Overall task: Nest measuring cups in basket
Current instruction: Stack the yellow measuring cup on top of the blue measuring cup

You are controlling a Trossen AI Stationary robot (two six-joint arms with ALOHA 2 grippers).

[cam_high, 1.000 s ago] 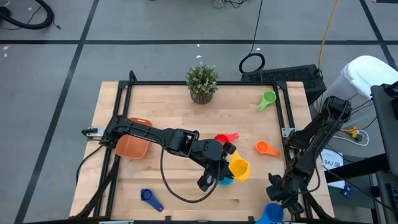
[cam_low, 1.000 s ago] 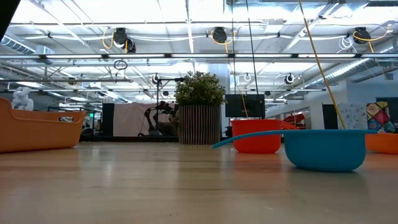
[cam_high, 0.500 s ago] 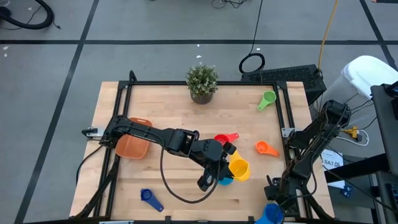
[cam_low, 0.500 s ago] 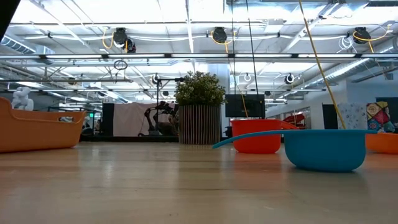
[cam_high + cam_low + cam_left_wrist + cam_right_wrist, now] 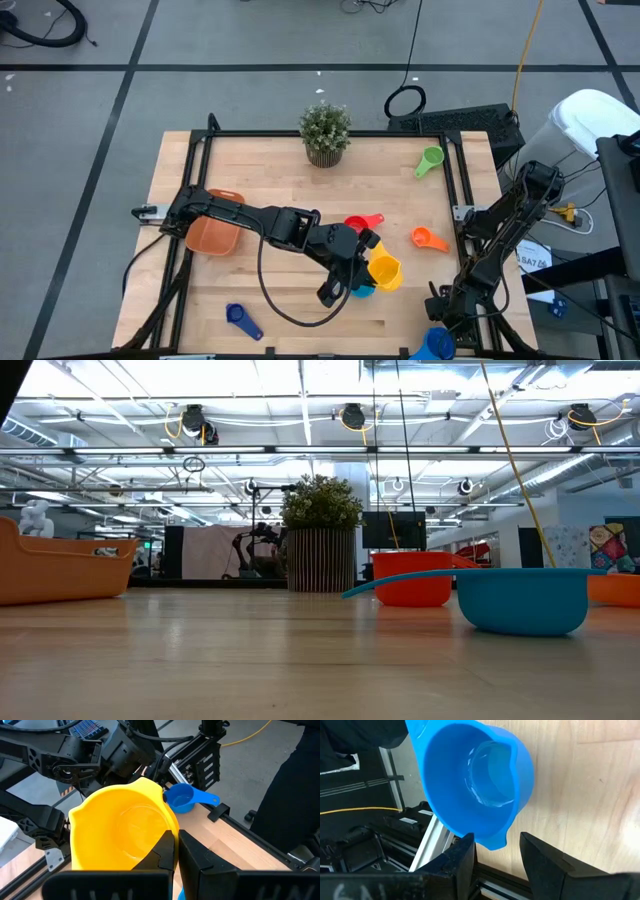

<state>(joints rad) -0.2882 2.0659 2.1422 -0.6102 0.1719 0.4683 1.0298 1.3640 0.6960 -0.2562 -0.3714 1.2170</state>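
The yellow cup hangs high above the desk near its middle, well to the right of the basket, pinched at its rim by the left pincer, whose fingers are closed tight on the thin wall. It looks like light, stiff, smooth plastic: easy to lift, but a rim pinch lets it swing or slip, so the flat handle or a grip across the wall would likely hold steadier. Beneath it sits the light blue cup, with the red cup touching or just behind the pincer, farther from the basket than neither; the orange cup lies farther right, the green cup near the far right corner, and the dark blue cup lies forward of the basket. The blue cup lies at the front right edge of the desk, farthest from the basket, and the right pincer hovers over it with its fingers apart, straddling the spout but gripping nothing. Its bowl looks equally slick, so the rim or the handle seems the place to take it. A plant stands at the back.
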